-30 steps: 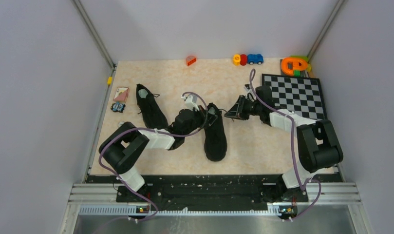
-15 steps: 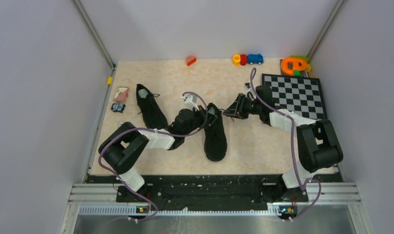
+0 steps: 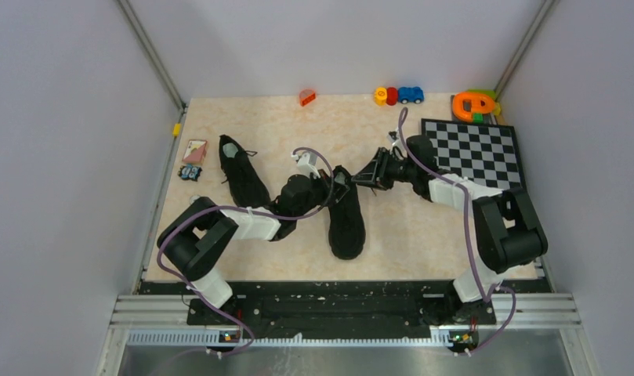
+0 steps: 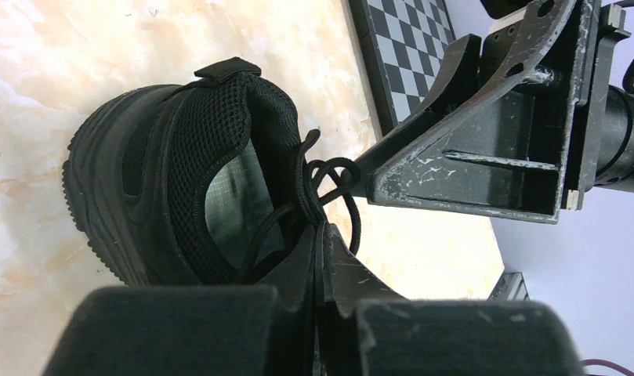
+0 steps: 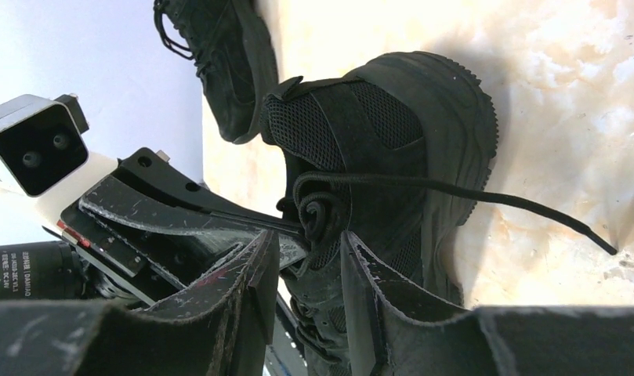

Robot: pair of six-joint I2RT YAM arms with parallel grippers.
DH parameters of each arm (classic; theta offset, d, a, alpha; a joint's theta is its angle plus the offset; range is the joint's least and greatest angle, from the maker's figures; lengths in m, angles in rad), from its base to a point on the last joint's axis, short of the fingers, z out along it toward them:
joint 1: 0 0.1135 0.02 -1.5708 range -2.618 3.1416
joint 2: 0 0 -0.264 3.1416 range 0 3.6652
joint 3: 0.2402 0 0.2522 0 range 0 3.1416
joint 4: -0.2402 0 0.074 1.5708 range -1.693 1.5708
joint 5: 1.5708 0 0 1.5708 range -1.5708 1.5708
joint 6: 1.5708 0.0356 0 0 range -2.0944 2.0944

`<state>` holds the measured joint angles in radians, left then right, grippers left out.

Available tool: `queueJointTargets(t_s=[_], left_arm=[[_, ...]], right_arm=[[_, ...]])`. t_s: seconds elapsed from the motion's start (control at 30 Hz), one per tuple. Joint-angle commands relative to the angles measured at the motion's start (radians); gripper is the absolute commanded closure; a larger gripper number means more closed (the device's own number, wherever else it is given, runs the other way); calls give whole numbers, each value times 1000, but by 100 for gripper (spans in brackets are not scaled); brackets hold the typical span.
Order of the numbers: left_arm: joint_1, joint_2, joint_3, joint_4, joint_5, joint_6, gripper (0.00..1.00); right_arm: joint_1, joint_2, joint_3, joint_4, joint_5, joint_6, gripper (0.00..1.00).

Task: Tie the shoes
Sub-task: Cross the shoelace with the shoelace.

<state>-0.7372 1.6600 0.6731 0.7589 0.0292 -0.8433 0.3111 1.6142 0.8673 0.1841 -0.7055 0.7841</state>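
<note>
Two black shoes lie on the table: one at the left (image 3: pixel 243 182), the other in the middle (image 3: pixel 346 219). My left gripper (image 3: pixel 335 188) is at the middle shoe's (image 4: pixel 164 196) collar. In the left wrist view it (image 4: pixel 323 229) is shut on a black lace just below the small knot (image 4: pixel 329 176). My right gripper (image 3: pixel 360 179) faces it from the right. It (image 5: pixel 309 243) is open, its fingers on either side of the knot (image 5: pixel 317 211) and holding nothing. One loose lace end (image 5: pixel 533 207) trails over the shoe's side onto the table.
A checkerboard (image 3: pixel 474 153) lies at the right, behind the right arm. Small toys (image 3: pixel 398 95), an orange toy (image 3: pixel 472 104) and a red piece (image 3: pixel 306 97) line the back edge. Cards (image 3: pixel 194 150) sit by the left wall.
My right gripper has opened and slid left, closer to the middle shoe's collar and knot. The left gripper stays shut in the same place.
</note>
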Motion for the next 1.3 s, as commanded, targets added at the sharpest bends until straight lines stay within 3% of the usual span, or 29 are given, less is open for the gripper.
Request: queueJointTargets(t_s=[0.0,0.17,0.43,0.7,1.27], left_arm=[[-7,-13,18,-49,35,11,100],[-7,-14,17,-49,35,12,100],[-7,-16,15,-49,34,13,100],[-4,-18,29,-71,33,12,100],[-1,14,107,-89,81,-29,100]], right_arm=[[17,31,45,53,-15,29,64],[17,51,40,91,-28,57,64],[20,61,26,156,-58,109,74],[22,37,26,169,-75,127,100],[37,-38,36,86,-48,106,100]])
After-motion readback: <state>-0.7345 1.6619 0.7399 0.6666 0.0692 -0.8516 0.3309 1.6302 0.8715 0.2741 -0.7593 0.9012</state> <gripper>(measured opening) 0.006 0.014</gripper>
